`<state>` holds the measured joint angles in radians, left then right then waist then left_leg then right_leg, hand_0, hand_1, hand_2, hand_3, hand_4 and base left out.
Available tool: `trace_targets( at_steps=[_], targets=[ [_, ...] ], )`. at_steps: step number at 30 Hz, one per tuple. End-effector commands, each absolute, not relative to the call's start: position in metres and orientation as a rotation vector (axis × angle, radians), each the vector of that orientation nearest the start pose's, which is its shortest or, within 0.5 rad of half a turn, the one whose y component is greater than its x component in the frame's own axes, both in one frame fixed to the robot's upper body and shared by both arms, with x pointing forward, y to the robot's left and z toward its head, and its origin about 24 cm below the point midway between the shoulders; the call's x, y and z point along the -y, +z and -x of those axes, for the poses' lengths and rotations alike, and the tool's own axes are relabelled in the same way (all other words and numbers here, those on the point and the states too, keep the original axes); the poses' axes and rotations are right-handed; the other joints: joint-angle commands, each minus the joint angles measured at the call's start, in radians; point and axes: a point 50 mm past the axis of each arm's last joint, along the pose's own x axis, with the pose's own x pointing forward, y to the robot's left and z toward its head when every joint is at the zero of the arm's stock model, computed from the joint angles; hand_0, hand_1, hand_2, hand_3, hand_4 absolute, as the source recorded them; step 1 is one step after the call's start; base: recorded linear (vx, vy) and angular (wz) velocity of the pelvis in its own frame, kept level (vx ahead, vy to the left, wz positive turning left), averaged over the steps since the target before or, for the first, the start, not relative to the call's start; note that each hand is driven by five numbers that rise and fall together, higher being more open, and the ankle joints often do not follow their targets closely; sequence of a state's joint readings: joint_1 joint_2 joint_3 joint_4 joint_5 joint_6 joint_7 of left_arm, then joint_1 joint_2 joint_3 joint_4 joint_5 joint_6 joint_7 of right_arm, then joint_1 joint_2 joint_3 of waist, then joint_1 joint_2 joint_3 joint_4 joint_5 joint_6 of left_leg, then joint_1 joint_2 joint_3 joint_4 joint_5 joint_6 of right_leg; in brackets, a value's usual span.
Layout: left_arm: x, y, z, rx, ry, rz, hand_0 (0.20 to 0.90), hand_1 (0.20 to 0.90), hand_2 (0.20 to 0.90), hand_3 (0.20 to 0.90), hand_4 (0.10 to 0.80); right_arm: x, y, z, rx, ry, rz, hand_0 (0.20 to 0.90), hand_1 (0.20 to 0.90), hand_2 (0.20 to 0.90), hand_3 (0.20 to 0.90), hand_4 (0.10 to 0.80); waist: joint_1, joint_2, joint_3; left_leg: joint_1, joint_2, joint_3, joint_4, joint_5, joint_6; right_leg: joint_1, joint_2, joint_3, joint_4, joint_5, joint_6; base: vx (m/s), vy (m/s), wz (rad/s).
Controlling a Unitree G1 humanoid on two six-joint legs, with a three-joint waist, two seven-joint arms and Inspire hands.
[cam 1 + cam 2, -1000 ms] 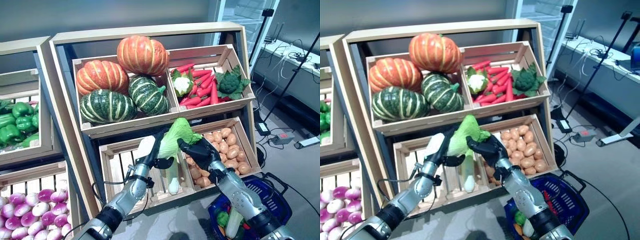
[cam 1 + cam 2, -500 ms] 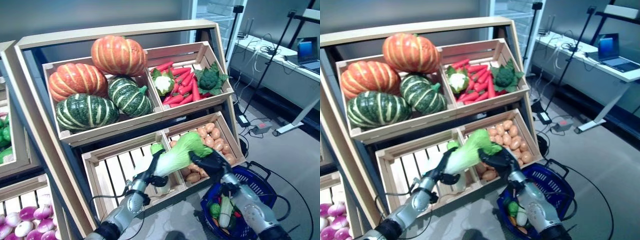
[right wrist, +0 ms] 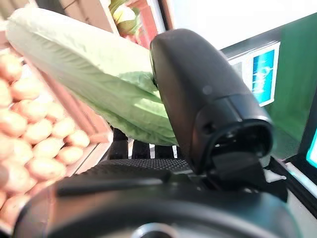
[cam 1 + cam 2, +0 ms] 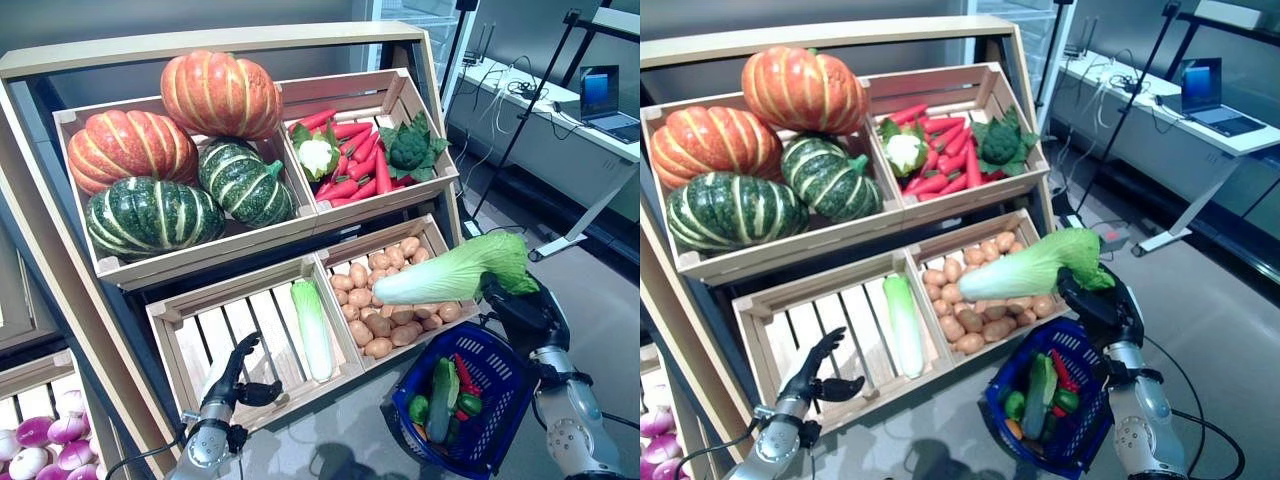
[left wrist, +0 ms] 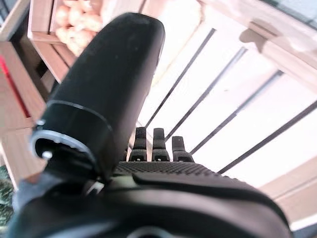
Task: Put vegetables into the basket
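Left hand [image 4: 238, 378] hovers low at the near edge of the slatted crate [image 4: 215, 340], fingers spread and relaxed, holding nothing. A second cabbage [image 4: 313, 328] lies in that crate along its right wall. Above, pumpkins [image 4: 160, 150] fill the upper left crate; carrots [image 4: 355, 165], a cauliflower [image 4: 317, 155] and broccoli [image 4: 410, 148] fill the upper right one. Potatoes [image 4: 385, 305] sit in the lower right crate. Napa cabbage [image 4: 450, 275] is held sideways in the air over the potato crate's right end, leafy end in the right hand [image 4: 520, 305], fingers and thumb curled round it, stalk pointing left. Blue basket [image 4: 500, 425] sits on the floor just below and near that hand, with a cucumber [image 4: 440, 385] and peppers [image 4: 466, 375] inside. Laptop [image 4: 603, 95] on a bench far right.
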<state>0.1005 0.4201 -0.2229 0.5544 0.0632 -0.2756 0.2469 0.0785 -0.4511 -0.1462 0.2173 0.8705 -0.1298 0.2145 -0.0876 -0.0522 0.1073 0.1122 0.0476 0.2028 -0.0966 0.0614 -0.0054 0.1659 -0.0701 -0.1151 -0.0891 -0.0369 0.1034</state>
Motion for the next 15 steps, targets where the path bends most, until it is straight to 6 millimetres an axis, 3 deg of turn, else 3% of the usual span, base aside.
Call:
trace_targets(
  at_steps=[1,6,11,15],
  targets=[
    [-0.239,-0.009,-0.235,-0.068,0.063,-0.526,0.900,0.900,0.900,0.900,0.800,0.322,0.098,-0.247,0.337,-0.182,-0.271,0.300,0.300,0.300,0.300,0.400,0.027,0.001,-0.018,0.052,-0.013,-0.013,0.009,-0.111,0.013,-0.035,0.031,-0.013,0.002,0.062,-0.042,0.000,0.000,0.00],
    [-0.240,-0.004,-0.243,-0.072,0.127,-0.438,0.900,0.900,0.900,0.900,0.800,0.337,0.097,-0.253,0.274,-0.276,-0.145,0.300,0.300,0.300,0.300,0.400,0.040,0.002,-0.017,0.052,-0.015,-0.018,0.009,-0.112,0.013,-0.031,0.028,-0.022,0.002,0.061,-0.042,0.037,-0.030,0.01],
    [-0.240,-0.003,-0.244,-0.072,0.176,-0.375,0.900,0.900,0.900,0.900,0.800,0.367,0.084,-0.251,0.161,-0.466,-0.087,0.300,0.300,0.300,0.300,0.400,0.065,-0.003,-0.002,0.050,-0.019,-0.026,0.021,-0.114,0.015,-0.023,0.024,-0.039,0.010,0.056,-0.049,0.048,-0.065,0.03],
    [-0.238,0.005,-0.251,-0.043,0.168,-0.362,0.900,0.900,0.900,0.900,0.800,0.381,0.081,-0.252,0.075,-0.566,-0.002,0.300,0.300,0.300,0.300,0.400,0.081,-0.008,0.046,-0.019,-0.016,-0.037,0.125,-0.134,0.017,-0.078,0.016,-0.053,0.108,0.027,-0.062,-0.077,-0.087,0.04]
  ],
)
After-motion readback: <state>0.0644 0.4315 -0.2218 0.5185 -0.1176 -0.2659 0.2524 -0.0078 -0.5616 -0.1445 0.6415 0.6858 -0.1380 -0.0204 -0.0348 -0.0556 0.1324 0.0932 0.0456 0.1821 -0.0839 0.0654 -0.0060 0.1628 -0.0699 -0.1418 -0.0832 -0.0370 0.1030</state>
